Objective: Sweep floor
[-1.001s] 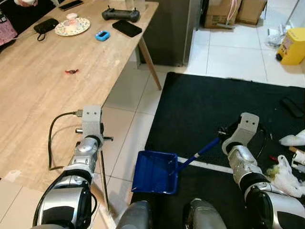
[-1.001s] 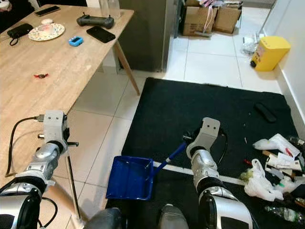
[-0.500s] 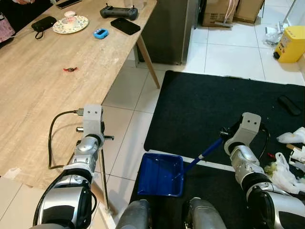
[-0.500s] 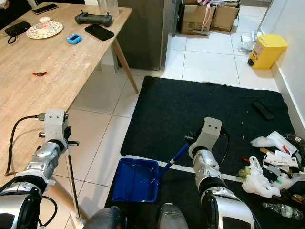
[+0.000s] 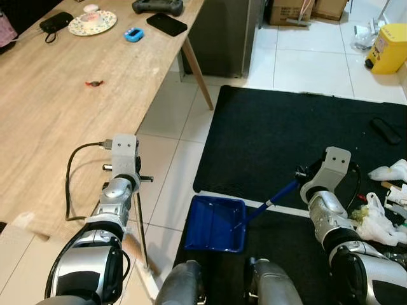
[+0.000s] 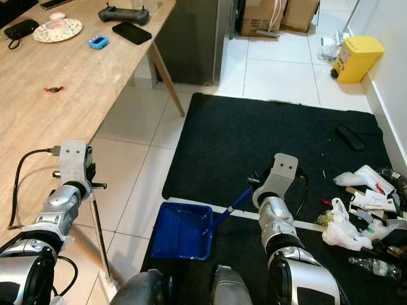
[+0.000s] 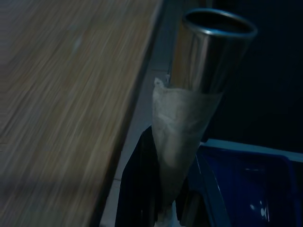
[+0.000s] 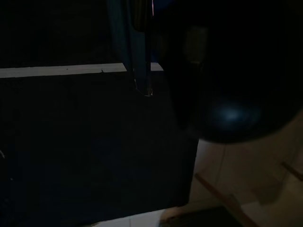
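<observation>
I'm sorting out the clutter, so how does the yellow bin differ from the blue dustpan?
The yellow bin stands upright on white tiles by the wall; the blue dustpan lies flat at the black mat's edge. The bin stands free; the dustpan's handle runs up to the right gripper. Both look plastic.

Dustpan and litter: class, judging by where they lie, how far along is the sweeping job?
Done: nothing looks collected; the blue dustpan looks empty. In hand: the right gripper holds its handle, pan resting at the black mat's near edge; the left gripper holds a thin metal pole, probably the broom. Left: the litter pile of bags and wrappers still lies on the mat to the robot's right.
</observation>
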Motion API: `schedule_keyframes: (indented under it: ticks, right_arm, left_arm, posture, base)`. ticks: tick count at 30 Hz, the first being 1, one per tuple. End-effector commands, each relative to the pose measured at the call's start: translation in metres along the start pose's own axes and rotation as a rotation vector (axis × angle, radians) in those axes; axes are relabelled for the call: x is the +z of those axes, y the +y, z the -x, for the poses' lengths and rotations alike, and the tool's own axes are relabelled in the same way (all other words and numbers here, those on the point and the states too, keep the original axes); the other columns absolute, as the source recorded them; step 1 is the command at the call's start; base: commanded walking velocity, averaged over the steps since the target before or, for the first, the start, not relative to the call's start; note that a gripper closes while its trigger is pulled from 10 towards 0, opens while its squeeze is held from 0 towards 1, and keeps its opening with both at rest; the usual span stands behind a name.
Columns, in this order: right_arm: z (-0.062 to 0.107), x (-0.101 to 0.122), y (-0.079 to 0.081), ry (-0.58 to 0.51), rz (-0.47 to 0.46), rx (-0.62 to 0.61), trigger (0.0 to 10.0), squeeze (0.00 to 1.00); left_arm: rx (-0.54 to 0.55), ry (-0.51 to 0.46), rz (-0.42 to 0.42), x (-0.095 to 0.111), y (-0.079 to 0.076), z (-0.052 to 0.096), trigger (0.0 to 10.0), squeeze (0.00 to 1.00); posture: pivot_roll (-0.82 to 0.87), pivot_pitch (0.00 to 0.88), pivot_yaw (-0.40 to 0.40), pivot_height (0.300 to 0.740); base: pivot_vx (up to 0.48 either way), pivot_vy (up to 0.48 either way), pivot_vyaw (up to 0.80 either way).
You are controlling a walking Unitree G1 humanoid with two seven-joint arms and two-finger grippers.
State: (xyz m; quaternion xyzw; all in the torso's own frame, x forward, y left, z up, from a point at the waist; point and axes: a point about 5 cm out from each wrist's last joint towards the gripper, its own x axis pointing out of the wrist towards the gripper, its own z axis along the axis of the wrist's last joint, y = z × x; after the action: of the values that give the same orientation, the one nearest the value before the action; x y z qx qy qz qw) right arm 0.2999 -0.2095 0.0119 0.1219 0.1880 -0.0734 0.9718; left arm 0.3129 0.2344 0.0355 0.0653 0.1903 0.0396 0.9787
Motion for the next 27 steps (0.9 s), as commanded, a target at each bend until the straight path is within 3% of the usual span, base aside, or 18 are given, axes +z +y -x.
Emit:
schedule_keyframes:
  ticks: [1,27]
  right_arm:
    - [0.001,-0.0041,-0.0003,0.021,-0.009,0.001,10.0,0.0]
    - [0.0002,-0.0031,0.0022,0.014,0.004,-0.01,10.0,0.0]
  left_arm:
    - [0.008,0.018,0.026,-0.004,-0.0007,0.0006,10.0,0.0]
    - [-0.029,0.031,0.029,-0.0099,-0.0096,0.0016,10.0,0.0]
  posture:
    - [0.0,0.0,0.026,0.74]
    - [0.0,0.0,0.04,0.74]
  base:
    - [0.0,0.0,0.0]
    - [0.0,0.0,0.0]
